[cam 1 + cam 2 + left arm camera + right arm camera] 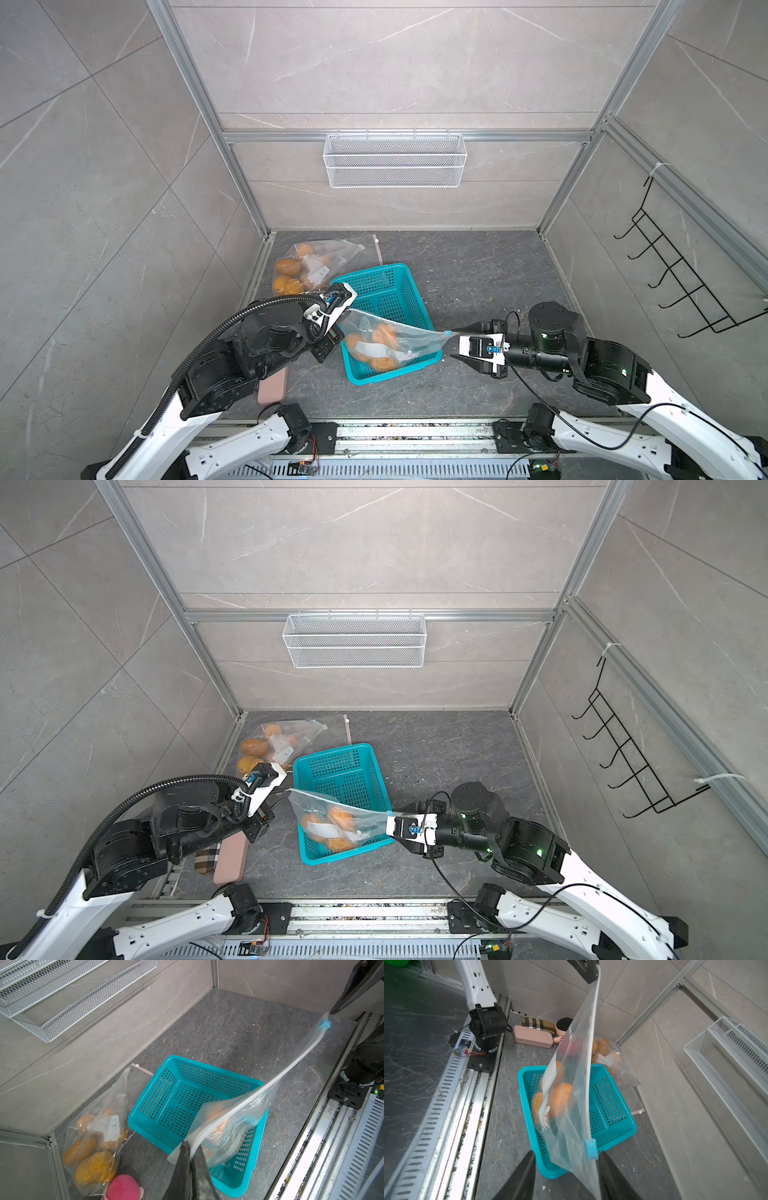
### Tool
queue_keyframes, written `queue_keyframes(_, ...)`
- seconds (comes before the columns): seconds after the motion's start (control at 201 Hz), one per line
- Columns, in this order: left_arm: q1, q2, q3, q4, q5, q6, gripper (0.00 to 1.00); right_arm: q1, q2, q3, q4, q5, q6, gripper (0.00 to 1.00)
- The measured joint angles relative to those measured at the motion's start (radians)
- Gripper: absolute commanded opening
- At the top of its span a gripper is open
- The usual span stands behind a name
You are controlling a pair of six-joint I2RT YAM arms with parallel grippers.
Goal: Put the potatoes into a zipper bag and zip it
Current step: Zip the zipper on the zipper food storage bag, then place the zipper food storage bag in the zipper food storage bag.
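Note:
A clear zipper bag (pixel 409 338) (pixel 365 818) hangs stretched over the teal basket (pixel 386 282) (pixel 332 752). Orange-tan potatoes (pixel 384 334) (pixel 560 1097) sit in its sagging lower part. My left gripper (pixel 192 1147) (pixel 286 791) is shut on one top corner of the zipper bag (pixel 228 1126). At the opposite end, the blue slider (pixel 590 1149) (pixel 324 1024) sits by my right gripper (pixel 566 1152) (pixel 452 344). Its jaws stand wide apart. The bag's end passes between them and lies against one finger without being clamped.
A second clear bag of potatoes (pixel 307 266) (pixel 93 1147) lies at the back left beside the basket. A pink case (pixel 230 862), a plaid case (pixel 538 1023) and a plush toy (pixel 122 1188) lie near the left arm. A wire shelf (pixel 395 160) hangs on the back wall, a hook rack (pixel 673 270) on the right.

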Motion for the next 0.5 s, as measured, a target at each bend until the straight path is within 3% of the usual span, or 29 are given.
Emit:
queue_keyframes(0.269,0.000,0.105,0.054,-0.013,-0.076,-0.027,0.00,0.000,-0.132,-0.067,0.097,-0.008,0.059,0.58)
queue_keyframes(0.498,0.029,0.334,0.312,-0.038,-0.166,-0.105,0.00,0.000,-0.184,-0.201,0.216,-0.027,0.107,0.53)
